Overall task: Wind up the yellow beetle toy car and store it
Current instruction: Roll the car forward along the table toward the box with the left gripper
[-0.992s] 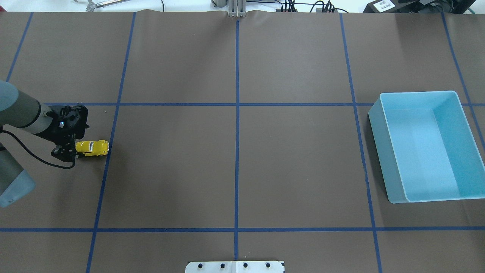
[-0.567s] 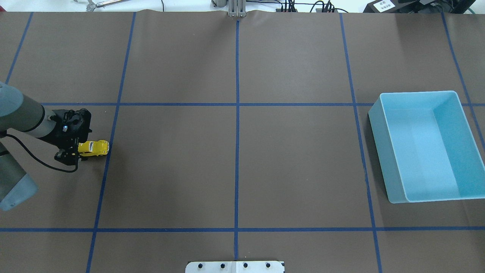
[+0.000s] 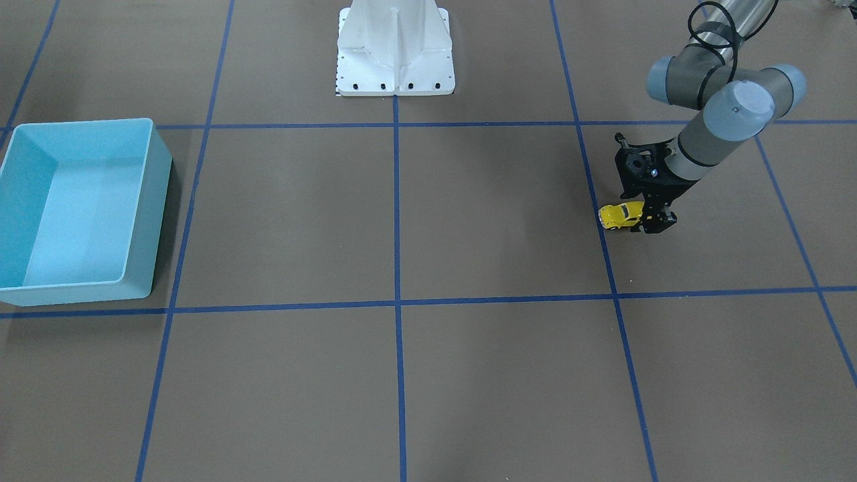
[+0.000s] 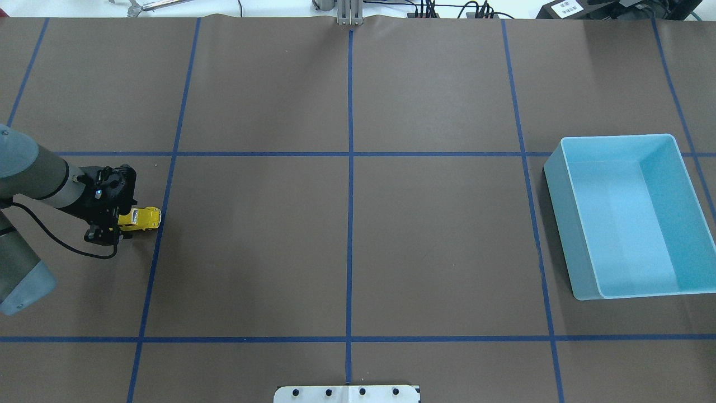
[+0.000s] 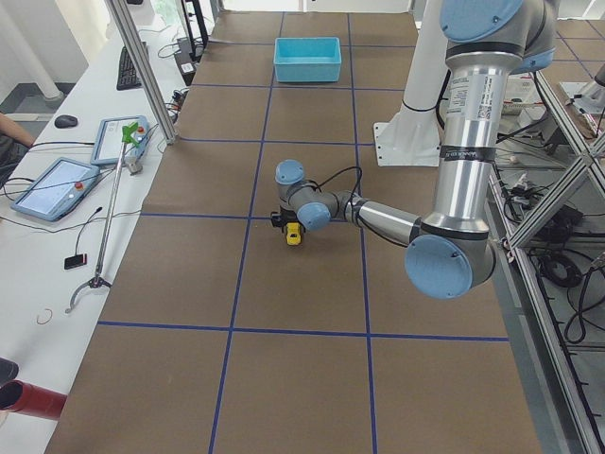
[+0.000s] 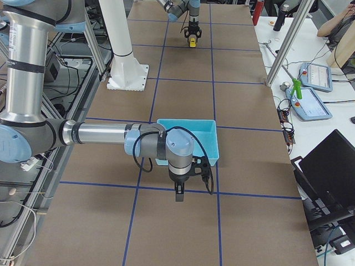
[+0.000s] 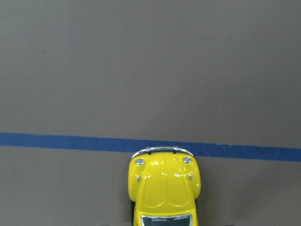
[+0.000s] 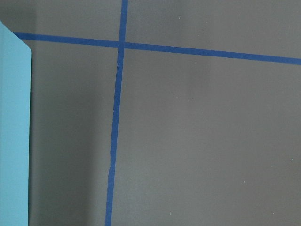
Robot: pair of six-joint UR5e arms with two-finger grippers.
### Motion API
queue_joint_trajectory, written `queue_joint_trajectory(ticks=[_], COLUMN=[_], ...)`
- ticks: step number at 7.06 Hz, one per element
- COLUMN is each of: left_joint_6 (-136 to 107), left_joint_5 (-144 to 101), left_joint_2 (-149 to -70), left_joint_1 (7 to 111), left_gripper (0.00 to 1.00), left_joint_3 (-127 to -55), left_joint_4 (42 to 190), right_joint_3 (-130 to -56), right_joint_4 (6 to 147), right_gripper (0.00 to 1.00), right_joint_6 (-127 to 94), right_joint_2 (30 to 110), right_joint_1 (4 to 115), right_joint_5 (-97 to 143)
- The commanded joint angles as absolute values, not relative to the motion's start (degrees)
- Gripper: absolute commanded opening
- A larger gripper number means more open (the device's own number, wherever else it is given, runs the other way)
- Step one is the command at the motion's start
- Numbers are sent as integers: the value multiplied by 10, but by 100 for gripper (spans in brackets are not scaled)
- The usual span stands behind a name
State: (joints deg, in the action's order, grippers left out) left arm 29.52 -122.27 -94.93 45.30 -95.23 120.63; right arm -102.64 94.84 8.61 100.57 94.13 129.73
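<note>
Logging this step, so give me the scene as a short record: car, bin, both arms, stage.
car: yellow beetle toy car on its wheels on the table, nose on a blue tape line
bin: light blue bin, empty, far across the table from the car
left: left arm, jaws at the car's rear; open, whether starting to close unclear
right: right arm, jaws above the table beside the bin; state unclear
stage: car not yet in the bin
</note>
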Motion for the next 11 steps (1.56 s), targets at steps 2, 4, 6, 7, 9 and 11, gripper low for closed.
queue_joint_trajectory(ticks=[2, 4, 6, 7, 9, 11], left_joint_6=[295, 294, 295, 293, 293, 289], left_joint_5=[-1224, -1232, -1233, -1231, -1231, -1232], left_joint_2=[-952, -955, -985, -1013, -1040, -1041], left_joint_1=[453, 451, 426, 404, 372, 352], left_gripper=[23, 13, 14, 14, 14, 14], left_joint_3=[-957, -982, -1006, -1006, -998, -990], left_joint_4=[1208, 1235, 1230, 1223, 1223, 1221], right_joint_3=[-1027, -1027, -1027, -1027, -1027, -1027], right_joint_4=[948, 948, 948, 948, 948, 948], right_gripper=[100, 100, 100, 100, 100, 100], right_joint_6=[86, 86, 86, 86, 86, 86], right_joint_2=[1006, 1006, 1006, 1006, 1006, 1007], right_joint_1=[941, 941, 941, 941, 941, 941], right_joint_5=[1298, 1298, 1298, 1297, 1297, 1298])
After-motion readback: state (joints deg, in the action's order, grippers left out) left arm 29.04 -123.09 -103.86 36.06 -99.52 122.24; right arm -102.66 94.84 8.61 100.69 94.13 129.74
